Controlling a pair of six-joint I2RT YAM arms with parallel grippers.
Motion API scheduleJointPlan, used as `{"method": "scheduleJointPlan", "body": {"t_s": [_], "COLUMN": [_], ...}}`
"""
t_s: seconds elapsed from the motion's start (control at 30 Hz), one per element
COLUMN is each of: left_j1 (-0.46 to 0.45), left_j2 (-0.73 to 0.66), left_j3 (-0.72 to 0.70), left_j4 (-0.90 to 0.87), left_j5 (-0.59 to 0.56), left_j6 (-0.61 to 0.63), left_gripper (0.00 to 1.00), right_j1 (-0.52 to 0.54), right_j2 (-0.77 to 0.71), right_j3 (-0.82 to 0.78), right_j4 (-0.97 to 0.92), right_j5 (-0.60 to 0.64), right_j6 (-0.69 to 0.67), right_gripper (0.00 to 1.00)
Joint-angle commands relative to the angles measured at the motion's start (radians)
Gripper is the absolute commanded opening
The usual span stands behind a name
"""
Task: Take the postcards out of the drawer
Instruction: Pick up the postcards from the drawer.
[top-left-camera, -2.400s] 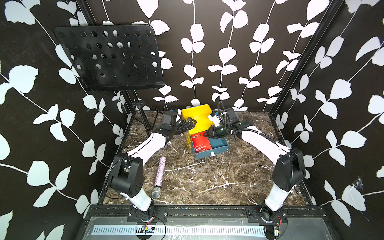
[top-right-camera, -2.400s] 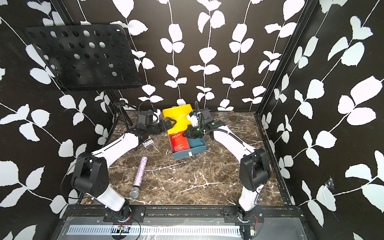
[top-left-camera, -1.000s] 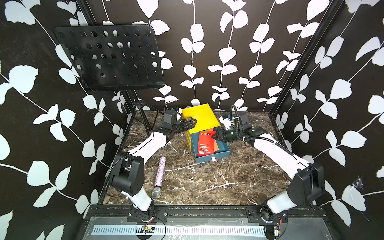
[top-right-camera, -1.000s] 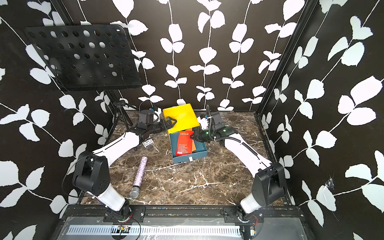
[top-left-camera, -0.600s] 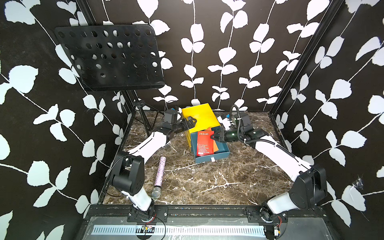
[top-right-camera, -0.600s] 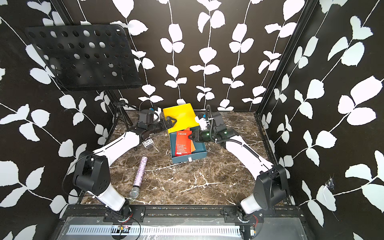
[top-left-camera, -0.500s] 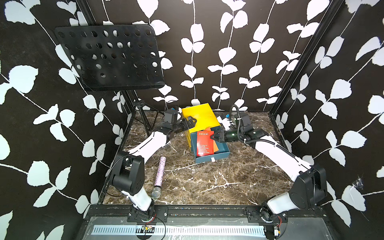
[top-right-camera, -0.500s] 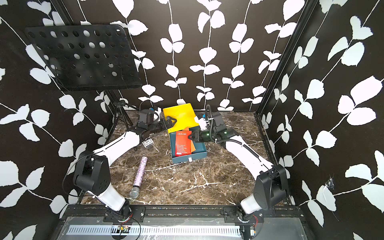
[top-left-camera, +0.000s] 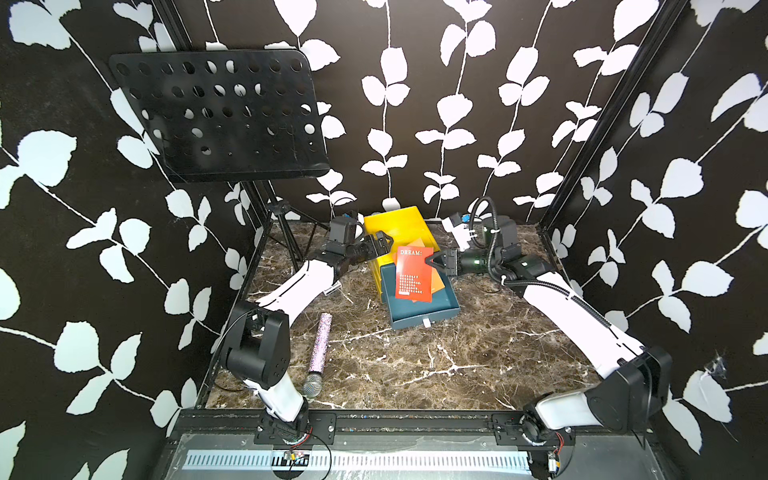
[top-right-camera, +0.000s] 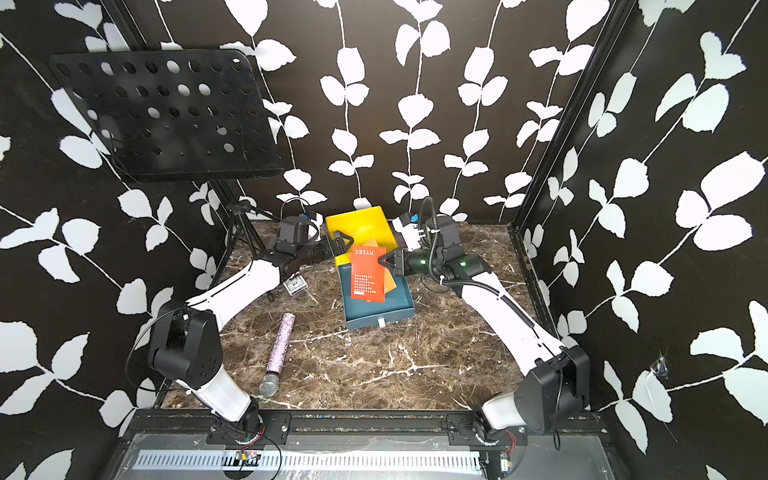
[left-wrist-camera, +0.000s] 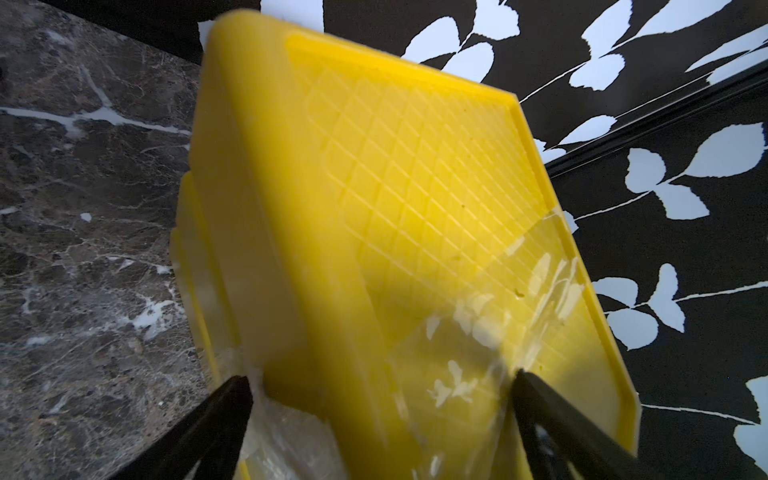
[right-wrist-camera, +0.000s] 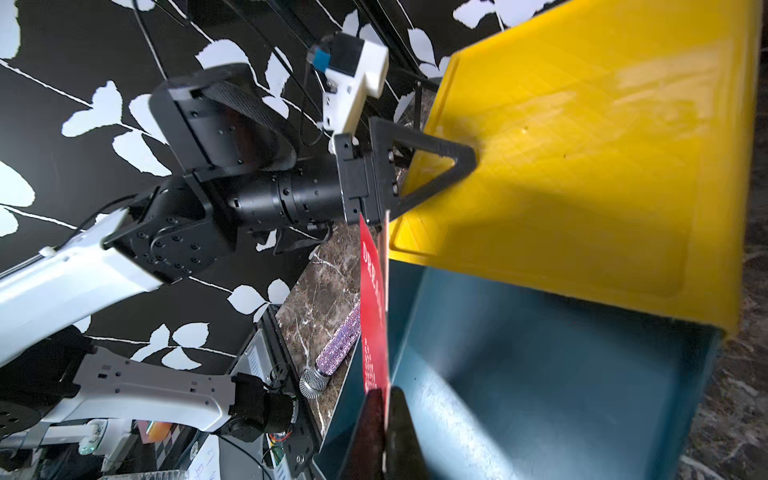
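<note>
Right gripper (top-left-camera: 432, 262) clamped tight on the thin red and orange postcards (top-left-camera: 412, 275), which are lifted above the open teal plastic drawer (top-left-camera: 428, 316) at the back-centre of the marble worktop (top-left-camera: 415, 365). Left gripper (top-left-camera: 384, 245) spread wide, straddling a corner of the yellow plastic drawer housing (top-left-camera: 392, 222).

Right end effector (top-left-camera: 430, 262) pinched, arm (top-left-camera: 573, 309) outstretched

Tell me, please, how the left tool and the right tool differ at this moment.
The left tool stands wide open, whereas the right tool is shut. The left tool straddles a corner of the yellow plastic drawer case, while the right tool pinches the red rectangular postcard with white print above the open teal drawer. Both are black, with triangular fingers, and face each other.
</note>
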Motion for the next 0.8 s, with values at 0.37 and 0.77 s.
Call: {"method": "scheduleJointPlan", "body": {"t_s": [0.37,0.77], "left_j1": [0.035,0.082], "left_j2": [-0.067,-0.25], "left_j3": [0.033,-0.022], "left_j4": [-0.105,0.06], "left_j5": [0.072,0.419], "left_j6": [0.108,0.134], "left_gripper": [0.99,0.95], "right_j1": [-0.078,-0.174], "right_j2": [0.034,0.047], "right_j3": [0.088,0.092], "right_j4": [0.102,0.181], "right_j5": [0.01,-0.008], "right_j6": [0.1,0.226], "right_gripper": [0.0,0.0]}}
